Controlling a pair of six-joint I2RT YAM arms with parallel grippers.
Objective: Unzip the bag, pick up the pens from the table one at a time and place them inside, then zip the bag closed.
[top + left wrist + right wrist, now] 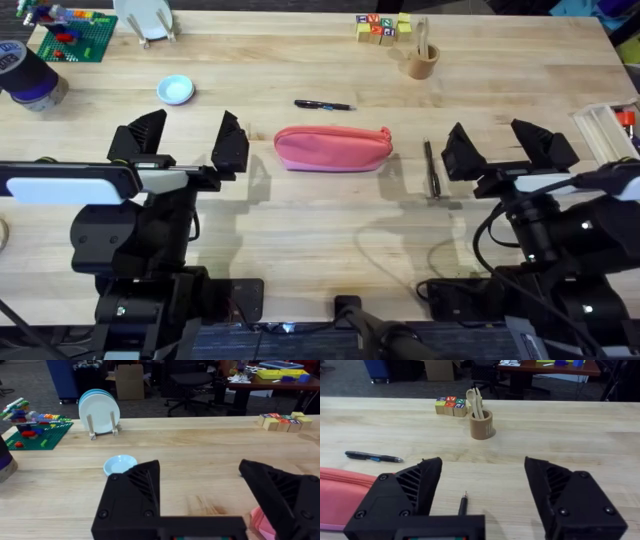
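While both arms sit low at my end of the desk (pixel 330 240), I see the left tool (pixel 190 140) and right tool (pixel 510 145) spread wide and empty, the pink bag (pixel 333 148) between them, one pen (pixel 432 170) just beside the right tool, the other pen (pixel 324 104) beyond the bag.

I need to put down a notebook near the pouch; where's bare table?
Bare table lies in front of the pink pouch, between the two arms. Behind it lies one pen; another pen sits beside the open right tool.
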